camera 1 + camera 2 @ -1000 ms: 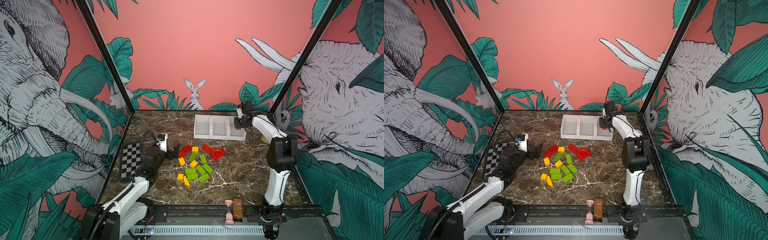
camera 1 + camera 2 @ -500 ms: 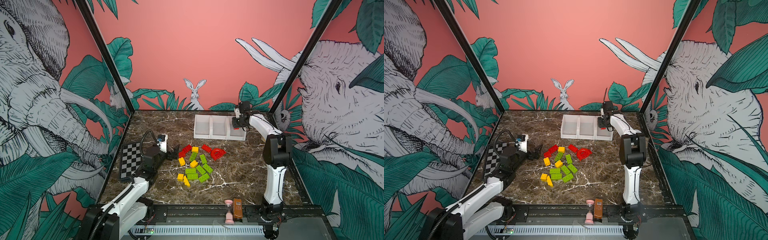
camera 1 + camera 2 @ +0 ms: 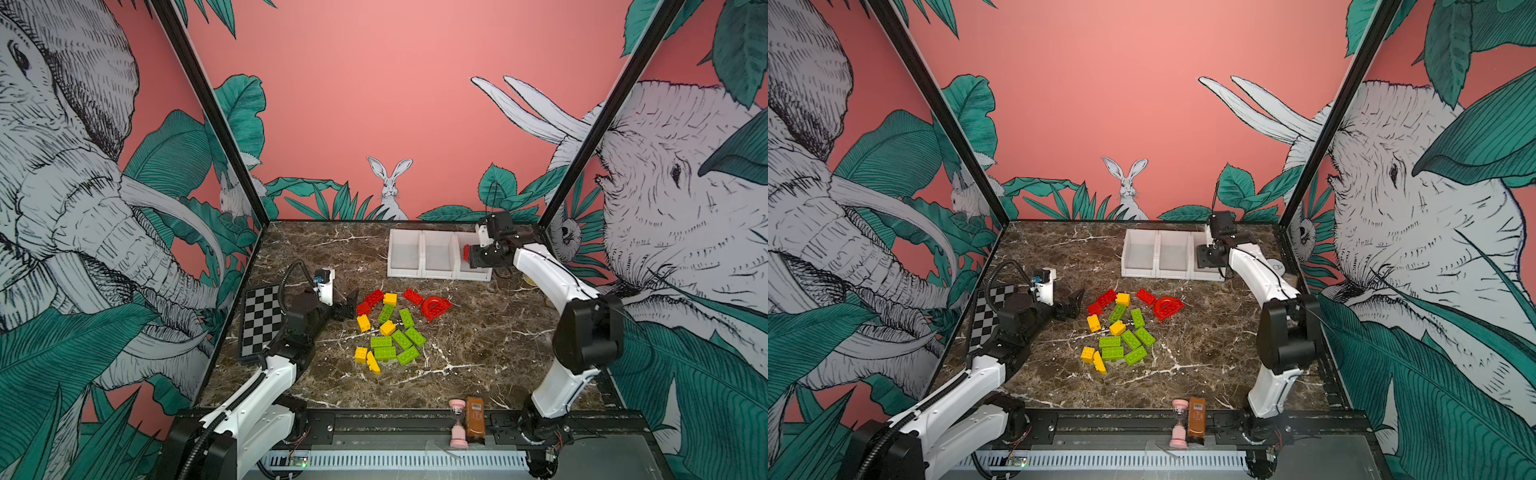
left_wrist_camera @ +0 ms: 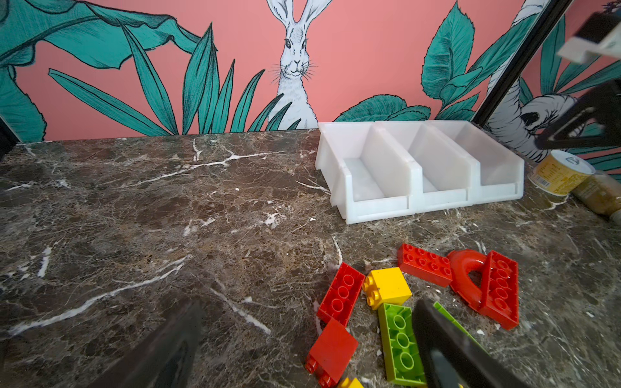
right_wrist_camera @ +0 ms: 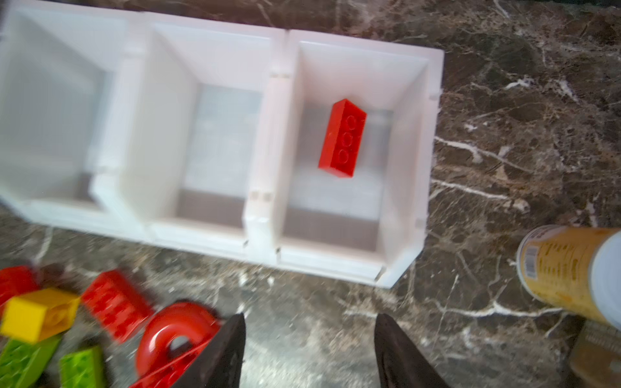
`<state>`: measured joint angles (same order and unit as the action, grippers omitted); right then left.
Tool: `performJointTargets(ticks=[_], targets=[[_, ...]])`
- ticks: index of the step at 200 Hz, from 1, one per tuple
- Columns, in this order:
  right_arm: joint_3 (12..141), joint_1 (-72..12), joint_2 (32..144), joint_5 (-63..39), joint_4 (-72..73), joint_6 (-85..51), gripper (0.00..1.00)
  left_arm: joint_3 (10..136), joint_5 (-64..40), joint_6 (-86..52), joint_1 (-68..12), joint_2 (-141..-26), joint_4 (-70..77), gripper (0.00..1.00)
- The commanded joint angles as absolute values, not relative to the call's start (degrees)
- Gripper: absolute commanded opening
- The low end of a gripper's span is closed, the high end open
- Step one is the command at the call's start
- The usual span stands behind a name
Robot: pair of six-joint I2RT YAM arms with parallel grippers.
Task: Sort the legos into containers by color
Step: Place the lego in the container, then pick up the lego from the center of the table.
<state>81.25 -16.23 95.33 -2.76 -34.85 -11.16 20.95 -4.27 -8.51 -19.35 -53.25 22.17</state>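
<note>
1. Right gripper [image 5: 309, 319] hangs at the white containers [image 3: 438, 272] by the tabletop's far edge, jaws spread, gripping nothing.
2. A red brick [image 5: 342, 137] is inside the end one nearest the right edge (resting or mid-air, I cannot tell).
3. Left gripper [image 4: 309, 304], jaws wide apart, sits just beside the loose legos [image 3: 387, 327] mid-tabletop.

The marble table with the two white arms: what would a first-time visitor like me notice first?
The bright heap of legos in red, yellow and green, mid-table, jumps out against the dark marble. At the far side stand three joined white containers, with a single red brick in the end one, below the open right gripper. The left gripper is open beside the heap.
</note>
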Motion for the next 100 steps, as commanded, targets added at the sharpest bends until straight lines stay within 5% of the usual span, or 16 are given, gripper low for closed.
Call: performJointTargets(ticks=[1, 34, 100], targets=[[76.80, -22.05, 92.90, -5.89, -31.55, -16.63, 0.59, 21.38, -3.67, -7.74, -19.56, -52.06, 21.35, 0.99], [73.37, -28.11, 95.50, -2.38, -37.09, -25.31, 0.64, 21.31, -3.82, -7.90, -19.51, -51.75, 21.33, 0.98], [57.33, -32.43, 92.15, -2.91, -17.25, -38.53, 0.65, 20.64, -3.00, -7.65, -19.53, -51.23, 21.85, 0.99]])
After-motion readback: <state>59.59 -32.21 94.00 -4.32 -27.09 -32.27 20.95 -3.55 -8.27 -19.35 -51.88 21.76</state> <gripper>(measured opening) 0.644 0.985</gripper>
